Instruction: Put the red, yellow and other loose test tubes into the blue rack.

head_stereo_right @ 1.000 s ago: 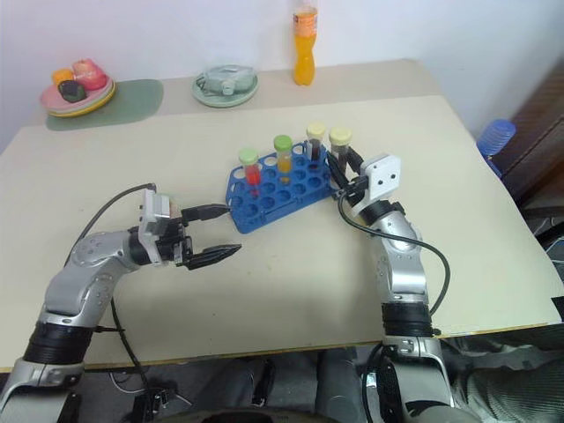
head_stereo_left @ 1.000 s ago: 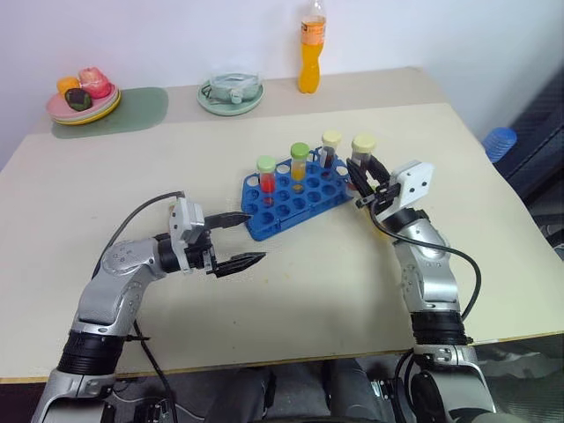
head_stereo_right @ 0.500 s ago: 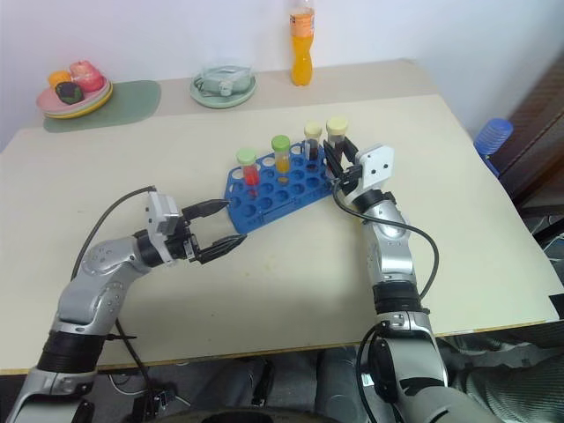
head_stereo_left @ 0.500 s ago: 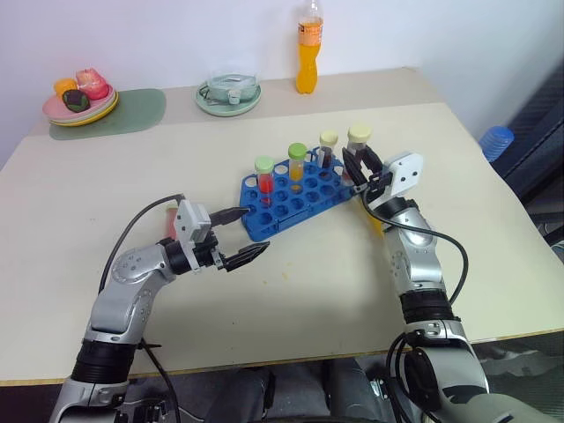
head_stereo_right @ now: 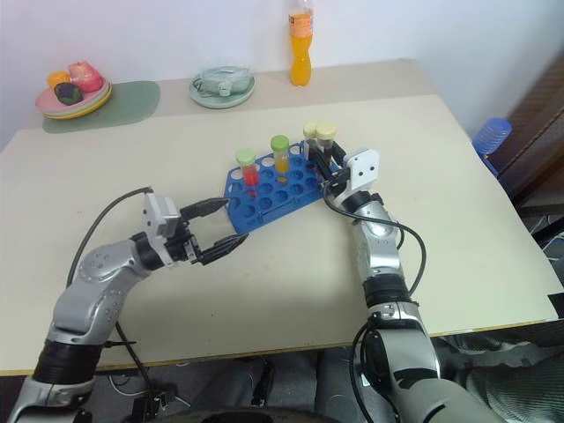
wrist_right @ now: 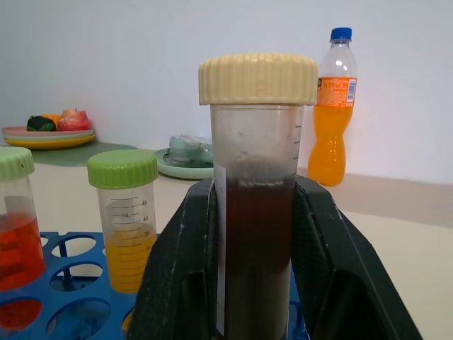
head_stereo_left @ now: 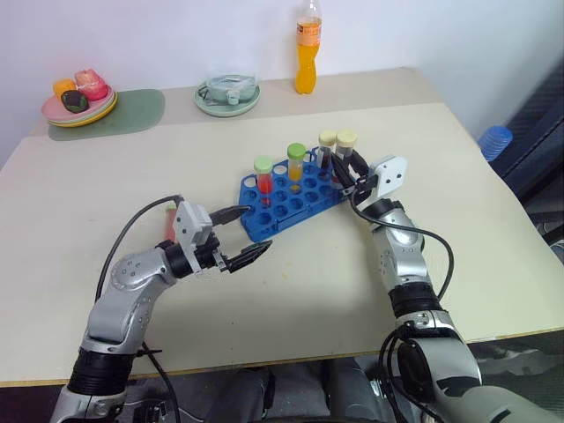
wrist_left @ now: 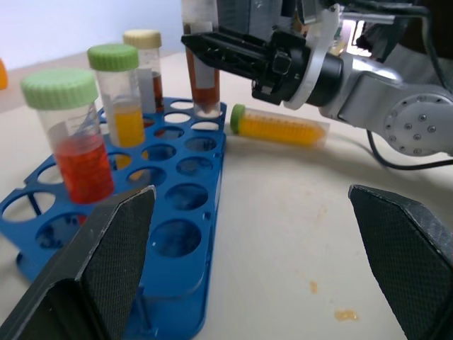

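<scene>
At the middle of the beige tabletop (head_stereo_left: 106,159) stands the blue plastic test-tube rack with round holes (head_stereo_left: 286,198), already holding three upright tubes: a green-capped tube of red liquid (head_stereo_left: 264,181), a green-capped tube of yellow-orange liquid (head_stereo_left: 298,163) and a cream-capped tube of dark liquid (head_stereo_left: 327,148). The right gripper (head_stereo_left: 350,173) is clamped on a fourth tube, a cream-capped clear plastic tube of dark brown liquid (wrist_right: 256,191), held upright with its base at a hole on the rack's right end; judged from the left wrist view, it is entering the hole but not yet released. Two loose tubes remain: a green-capped tube of yellow liquid (wrist_left: 279,129) lying on its side on the table just beside the rack, near the right arm, and a red one behind the left gripper. The left gripper (head_stereo_left: 236,238) hovers near the rack's front corner with its fingers spread wide and nothing between them. The task appears mostly complete, with one insertion in hand and two tubes still to collect.
</scene>
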Available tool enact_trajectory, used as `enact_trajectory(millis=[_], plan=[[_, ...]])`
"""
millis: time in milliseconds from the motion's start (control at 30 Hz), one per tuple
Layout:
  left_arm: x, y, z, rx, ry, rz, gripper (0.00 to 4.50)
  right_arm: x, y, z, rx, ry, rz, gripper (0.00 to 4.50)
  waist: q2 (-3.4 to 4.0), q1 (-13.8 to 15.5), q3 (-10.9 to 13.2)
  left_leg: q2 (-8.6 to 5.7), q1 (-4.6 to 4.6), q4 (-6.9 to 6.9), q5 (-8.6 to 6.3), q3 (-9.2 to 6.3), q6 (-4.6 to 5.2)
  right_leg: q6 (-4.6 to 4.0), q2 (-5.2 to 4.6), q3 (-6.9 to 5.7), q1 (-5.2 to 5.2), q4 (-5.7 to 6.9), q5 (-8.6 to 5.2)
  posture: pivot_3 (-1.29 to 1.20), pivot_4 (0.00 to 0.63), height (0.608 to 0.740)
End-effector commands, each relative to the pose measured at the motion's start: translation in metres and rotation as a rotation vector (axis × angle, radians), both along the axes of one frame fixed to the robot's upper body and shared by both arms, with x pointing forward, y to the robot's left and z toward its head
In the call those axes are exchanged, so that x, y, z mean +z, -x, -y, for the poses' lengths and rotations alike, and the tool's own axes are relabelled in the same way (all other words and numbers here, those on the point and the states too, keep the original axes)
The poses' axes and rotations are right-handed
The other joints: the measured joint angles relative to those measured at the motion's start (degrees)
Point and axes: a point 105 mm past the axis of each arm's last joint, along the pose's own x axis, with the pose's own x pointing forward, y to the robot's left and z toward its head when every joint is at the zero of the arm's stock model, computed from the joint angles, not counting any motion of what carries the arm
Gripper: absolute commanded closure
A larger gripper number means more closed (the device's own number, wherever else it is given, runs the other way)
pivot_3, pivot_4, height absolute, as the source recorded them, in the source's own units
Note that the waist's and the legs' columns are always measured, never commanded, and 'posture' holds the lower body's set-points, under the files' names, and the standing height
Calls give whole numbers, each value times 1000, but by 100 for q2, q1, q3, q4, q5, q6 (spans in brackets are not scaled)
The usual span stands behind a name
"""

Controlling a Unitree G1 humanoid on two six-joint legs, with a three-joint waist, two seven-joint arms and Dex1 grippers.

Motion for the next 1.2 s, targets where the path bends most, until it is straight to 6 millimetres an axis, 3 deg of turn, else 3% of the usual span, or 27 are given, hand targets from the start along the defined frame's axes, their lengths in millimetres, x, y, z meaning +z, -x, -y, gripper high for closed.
enact_trajectory(millis=[33, 567, 1200], plan=[[13, 5, -4, 18, 4, 50, 0, 6, -2, -3, 14, -4, 26, 3714, 1, -3, -1, 0, 0, 0, 0, 0, 0, 0, 0, 0, 0, 0, 0, 0, 150, 740], [12, 4, -1, 14, 11, 47, 0, 6, 3, 13, -16, 10, 40, 3714, 2, 9, -1, 0, 1, 2, 0, 0, 0, 0, 1, 2, 2, 0, 0, 0, 150, 740], [11, 4, 2, 10, 16, 50, 0, 6, -6, -8, 19, -16, 26, 3714, 2, -21, -1, 4, 2, 1, 0, 1, 0, -1, 4, 2, 0, 1, 1, 0, 150, 740]])
